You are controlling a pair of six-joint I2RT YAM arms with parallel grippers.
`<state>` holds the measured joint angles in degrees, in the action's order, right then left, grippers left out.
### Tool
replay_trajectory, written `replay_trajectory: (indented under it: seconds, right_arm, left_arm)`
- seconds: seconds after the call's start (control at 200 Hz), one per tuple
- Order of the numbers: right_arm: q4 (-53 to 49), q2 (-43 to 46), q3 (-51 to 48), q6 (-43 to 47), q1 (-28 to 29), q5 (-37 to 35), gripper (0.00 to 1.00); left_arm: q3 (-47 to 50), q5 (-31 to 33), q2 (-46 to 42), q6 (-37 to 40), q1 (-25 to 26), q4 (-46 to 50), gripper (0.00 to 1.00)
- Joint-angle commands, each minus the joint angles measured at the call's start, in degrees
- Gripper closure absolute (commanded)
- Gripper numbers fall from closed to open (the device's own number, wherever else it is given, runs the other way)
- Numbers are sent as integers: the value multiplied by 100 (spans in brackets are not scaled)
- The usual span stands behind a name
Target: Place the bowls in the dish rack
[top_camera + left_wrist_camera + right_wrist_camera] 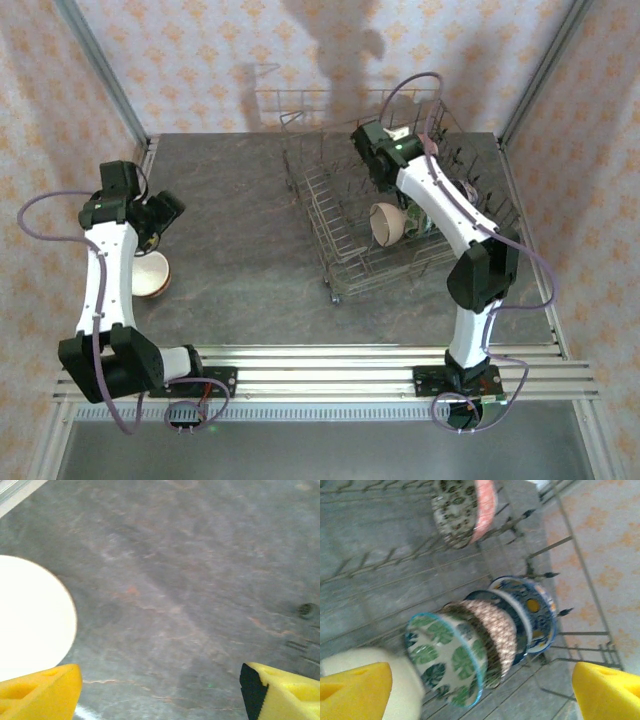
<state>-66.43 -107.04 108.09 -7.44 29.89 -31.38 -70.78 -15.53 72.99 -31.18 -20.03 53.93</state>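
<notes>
The right gripper (480,687), yellow jaws spread wide and empty, hangs over the large grey wire dish rack (330,215). There a green-leaf ceramic bowl (447,660), a brown-red patterned bowl (495,632) and a blue-white bowl with orange centre (532,607) stand on edge, propped by the tines. The left gripper (155,692), equally wide, hovers beside a plain cream round bowl (30,620) on the grey table (200,580), probably its next pickup.
</notes>
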Motion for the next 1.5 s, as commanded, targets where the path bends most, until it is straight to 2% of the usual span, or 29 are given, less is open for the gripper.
replay_trajectory:
  seconds: [0.0,0.085,0.25,0.495,0.681,0.816,1.106,1.496]
  right_arm:
    - [58,413,-144,-434,130,235,8]
    - [53,444,-136,-454,266,245,8]
    - [77,412,-111,-490,347,202,8]
    - [148,229,-82,-543,342,267,8]
    - [197,120,-4,-483,342,282,8]
    - [192,25,98,-448,342,298,8]
    - [201,-85,159,-450,342,281,8]
    - [235,-121,122,-467,343,255,8]
  left_arm:
    - [168,-223,193,504,-345,274,19]
    - [291,-399,458,696,-563,134,22]
    - [240,-580,1084,1118,-643,97,27]
    - [58,-107,1561,1453,-713,312,36]
    - [103,223,1741,1535,-721,278,40]
    - [166,255,1926,1536,-715,215,44]
    - [271,279,1931,1474,-715,152,60]
    - [359,262,2024,1485,-718,164,72]
